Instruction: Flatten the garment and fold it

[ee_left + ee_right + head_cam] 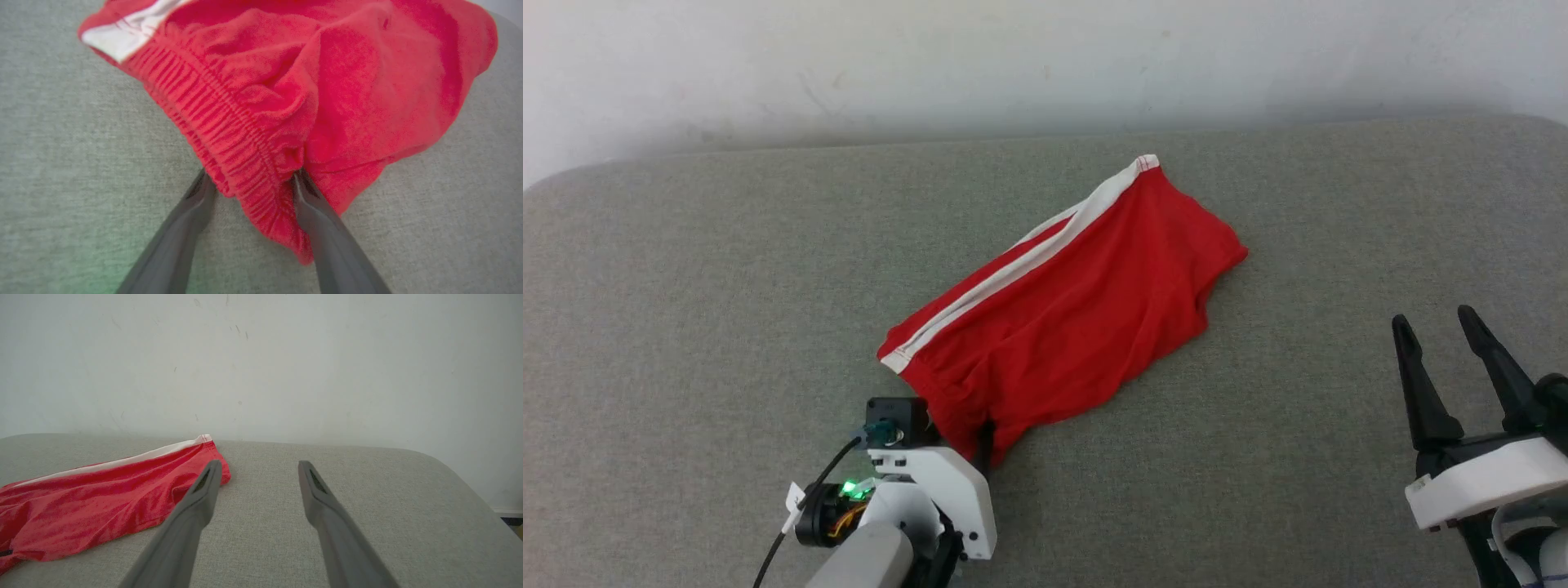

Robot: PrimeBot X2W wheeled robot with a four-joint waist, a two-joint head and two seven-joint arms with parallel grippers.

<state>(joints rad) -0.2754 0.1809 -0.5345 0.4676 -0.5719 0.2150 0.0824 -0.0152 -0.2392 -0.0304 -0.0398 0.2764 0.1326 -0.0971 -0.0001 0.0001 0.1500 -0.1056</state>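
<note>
The garment [1078, 302] is a pair of red shorts with a white side stripe, lying crumpled and slanted on the grey fabric surface [686, 286]. Its ribbed waistband end points toward me. My left gripper [970, 437] stands open at that near end. In the left wrist view the garment [327, 81] has its waistband running between my left gripper's [250, 175] spread fingers, and the tips are tucked into the folds. My right gripper [1432, 315] is open and empty at the lower right, well clear of the cloth. The right wrist view shows my right gripper [259, 463] beside the garment's [102, 498] far leg end.
A pale wall [1045, 57] rises behind the padded surface. The rounded right edge of the surface [470, 486] drops off, with floor beyond it. Bare fabric lies left and right of the shorts.
</note>
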